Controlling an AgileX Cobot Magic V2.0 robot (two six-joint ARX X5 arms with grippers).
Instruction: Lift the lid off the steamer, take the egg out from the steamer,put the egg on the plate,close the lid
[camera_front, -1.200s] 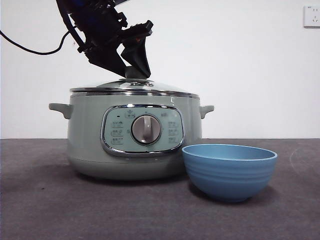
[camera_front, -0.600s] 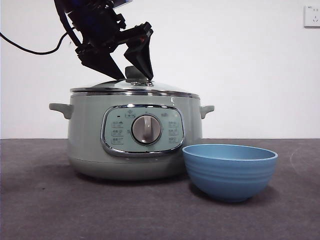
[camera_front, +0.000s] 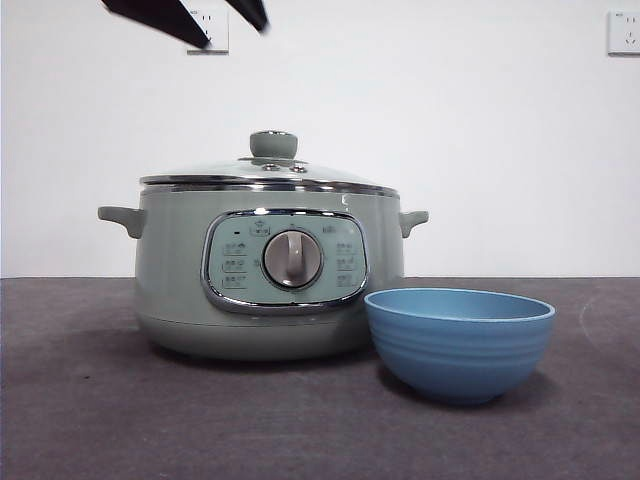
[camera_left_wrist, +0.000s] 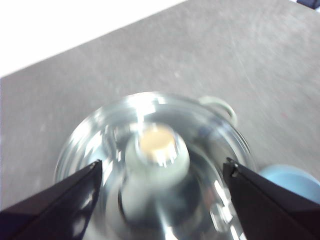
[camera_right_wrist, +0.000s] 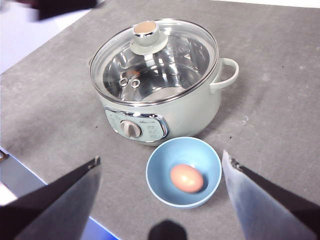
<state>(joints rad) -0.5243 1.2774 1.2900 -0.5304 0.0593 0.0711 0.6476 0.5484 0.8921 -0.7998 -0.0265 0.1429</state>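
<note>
Lid sits closed on your steamer, whose panel print is too small to read, egg in bowl, both grippers spread: left gripper, right gripper.

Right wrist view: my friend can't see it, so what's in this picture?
A brown egg lies in a small round blue bowl on a grey table, just before a big sage-green steamer pot with its clear glass lid on. The right gripper hangs open above.
</note>
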